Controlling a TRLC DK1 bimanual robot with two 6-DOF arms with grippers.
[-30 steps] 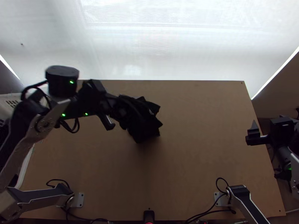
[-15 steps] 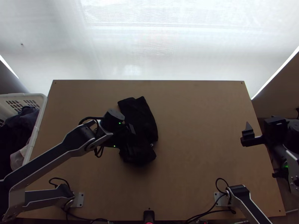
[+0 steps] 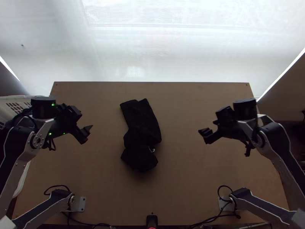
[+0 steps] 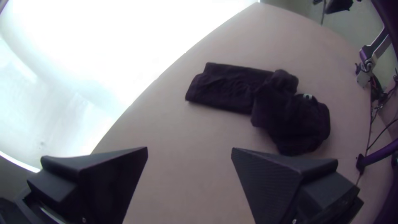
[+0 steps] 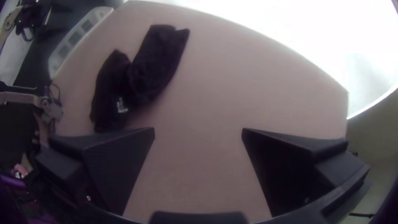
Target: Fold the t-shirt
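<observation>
T-shirt [image 3: 142, 131], dark, lying on the wooden surface [image 3: 190, 183] left of its middle. The far part forms a fairly flat, narrow strip; the near part is bunched into a rounded lump with a pale mark [image 3: 152, 150] at its edge. I cannot tell how many layers lie in either part. I judge the step in hand to be opening out that lump before another fold. To do this well, I should set the left tool [image 4: 189, 148] and the right tool [image 5: 198, 129] low at opposite sides of it, pinch one edge each, lift slightly, then draw apart and toward the near table edge. A deep grasp would probably gather several layers, and a hard pull could skew the flat strip. Left tool: fingers wide apart, holding nothing, clear of the t-shirt on the side of the white basket [image 3: 23, 98]. Right tool: likewise wide and empty, touching nothing, well apart from the t-shirt on the opposite side
</observation>
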